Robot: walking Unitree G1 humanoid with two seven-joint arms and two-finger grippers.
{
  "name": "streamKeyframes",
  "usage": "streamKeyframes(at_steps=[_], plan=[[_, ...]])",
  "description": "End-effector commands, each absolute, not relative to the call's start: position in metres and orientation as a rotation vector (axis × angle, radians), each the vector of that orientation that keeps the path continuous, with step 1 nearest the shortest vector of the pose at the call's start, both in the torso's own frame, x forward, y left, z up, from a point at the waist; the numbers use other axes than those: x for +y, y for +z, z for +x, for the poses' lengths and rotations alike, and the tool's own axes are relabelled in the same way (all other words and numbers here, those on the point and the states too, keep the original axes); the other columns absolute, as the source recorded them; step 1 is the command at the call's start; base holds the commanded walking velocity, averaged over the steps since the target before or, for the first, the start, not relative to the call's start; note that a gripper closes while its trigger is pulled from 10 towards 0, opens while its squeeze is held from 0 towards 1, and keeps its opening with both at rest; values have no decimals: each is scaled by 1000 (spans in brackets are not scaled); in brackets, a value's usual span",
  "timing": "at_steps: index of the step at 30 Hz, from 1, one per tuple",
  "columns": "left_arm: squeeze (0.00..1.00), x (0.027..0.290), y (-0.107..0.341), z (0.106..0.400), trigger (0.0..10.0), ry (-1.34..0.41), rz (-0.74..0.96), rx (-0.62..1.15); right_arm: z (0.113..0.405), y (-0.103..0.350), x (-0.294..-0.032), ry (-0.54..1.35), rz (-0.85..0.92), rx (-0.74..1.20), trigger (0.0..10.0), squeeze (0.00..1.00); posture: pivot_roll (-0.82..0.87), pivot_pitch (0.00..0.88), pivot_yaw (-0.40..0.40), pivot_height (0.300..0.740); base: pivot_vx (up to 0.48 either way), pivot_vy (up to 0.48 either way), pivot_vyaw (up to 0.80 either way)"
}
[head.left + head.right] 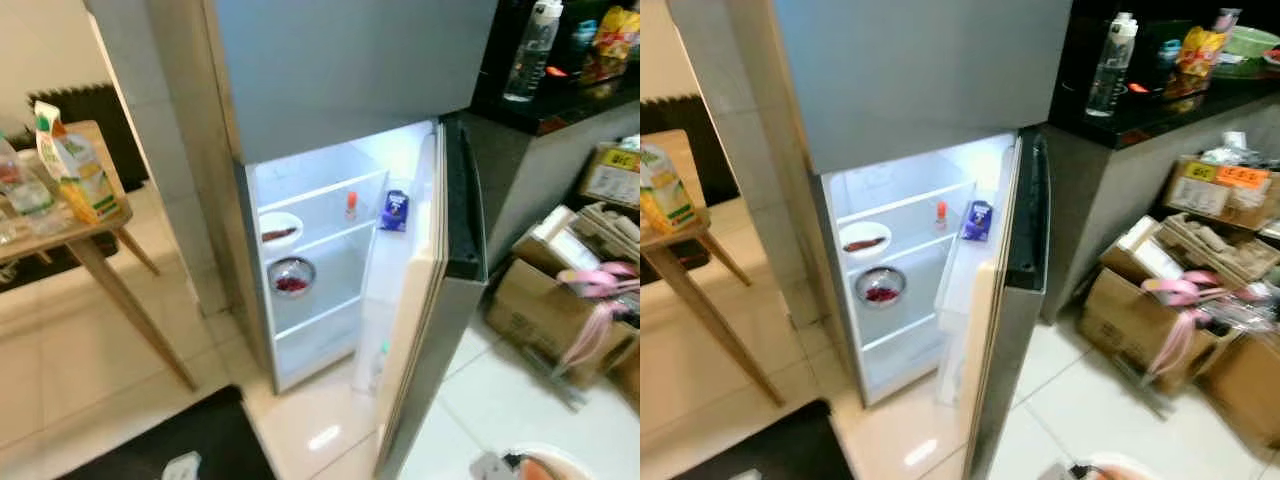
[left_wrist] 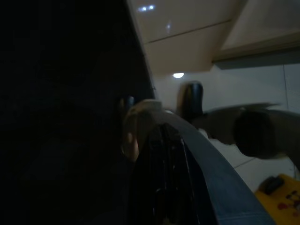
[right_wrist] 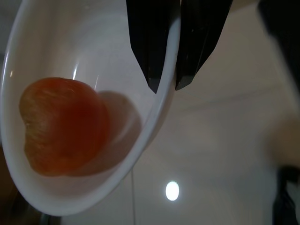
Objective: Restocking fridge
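Fridge point(image 1: 340, 210) is standing with its lower door point(image 1: 440, 300) swung open, and the light inside is shining on the white shelves. On the upper shelf a white plate point(image 1: 279, 230) is sitting near the left edge, and a small bottle with an orange cap point(image 1: 351, 205) is standing toward the back right corner. On the shelf below, a metal bowl point(image 1: 291, 275) with something red inside is resting near the front edge. A blue pack point(image 1: 396, 210) is sitting in the door rack.

The right gripper point(image 3: 166, 86) is holding a white bowl point(image 3: 56, 187): its two black fingers point(image 3: 147, 47) are pinching the rim, one inside and one outside. An orange fruit point(image 3: 63, 126) is lying in the bowl. In the eye views this bowl is showing at the bottom edge, over the tiled floor point(image 1: 520, 400) in front of the open door.

The left gripper is hanging in the dark, and I cannot tell how its fingers are standing.

To the left, a juice carton point(image 1: 75, 165) is standing on a wooden table point(image 1: 95, 235). To the right, cardboard boxes point(image 1: 1140, 290) are lying on the floor under a dark counter point(image 1: 1160, 110), where a clear bottle point(image 1: 1110, 65) is standing.
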State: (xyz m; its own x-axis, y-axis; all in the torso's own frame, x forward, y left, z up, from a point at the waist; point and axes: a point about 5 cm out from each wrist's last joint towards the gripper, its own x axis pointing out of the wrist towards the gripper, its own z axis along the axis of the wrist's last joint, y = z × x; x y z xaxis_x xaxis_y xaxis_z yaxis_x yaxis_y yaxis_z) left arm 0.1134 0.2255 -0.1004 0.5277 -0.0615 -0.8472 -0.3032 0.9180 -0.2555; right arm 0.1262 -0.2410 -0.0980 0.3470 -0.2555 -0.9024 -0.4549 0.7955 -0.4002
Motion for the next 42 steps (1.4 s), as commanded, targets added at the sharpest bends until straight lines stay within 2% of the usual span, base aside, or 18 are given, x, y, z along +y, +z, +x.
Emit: streamKeyframes(at_steps=[1,11,23,24,25,26,30,35,39,42], plan=[[0,232,-99,115,10000,149,-376,1007,141,-93,-241,137,-700,1185,10000,0,-86,0,-23,740,0,0,0],[0,231,-99,115,10000,151,-358,1012,141,-93,-241,138,-701,1186,10000,0,-87,0,-23,740,0,-402,0],[0,233,-92,134,10000,158,-371,937,140,-94,-240,138,-694,1190,10000,0,-91,0,-19,740,0,0,0],[0,234,-86,148,10000,151,-380,878,140,-94,-240,138,-695,1190,10000,0,-87,0,-26,740,0,0,0],[0,239,-70,179,10000,131,-385,747,140,-94,-240,140,-696,1190,10000,0,-87,0,-26,740,0,0,0],[0,239,-70,179,10000,131,-385,747,140,-94,-240,140,-696,1190,10000,0,-87,0,-26,740,0,0,0],[0,247,-41,221,10000,88,-363,582,141,-93,-241,137,-697,1188,10000,0,-88,0,-28,740,0,0,0],[0,247,-28,238,10000,34,-333,523,141,-93,-241,135,-695,1187,10000,0,-94,0,-25,740,0,-192,0],[0,231,-12,261,10000,-96,-314,448,140,-93,-241,134,-691,1189,10000,0,-97,0,-22,740,0,-469,0],[0,204,-3,275,10000,-260,-358,389,139,-94,-240,137,-689,1191,10000,0,-96,0,-21,740,0,-153,0]])
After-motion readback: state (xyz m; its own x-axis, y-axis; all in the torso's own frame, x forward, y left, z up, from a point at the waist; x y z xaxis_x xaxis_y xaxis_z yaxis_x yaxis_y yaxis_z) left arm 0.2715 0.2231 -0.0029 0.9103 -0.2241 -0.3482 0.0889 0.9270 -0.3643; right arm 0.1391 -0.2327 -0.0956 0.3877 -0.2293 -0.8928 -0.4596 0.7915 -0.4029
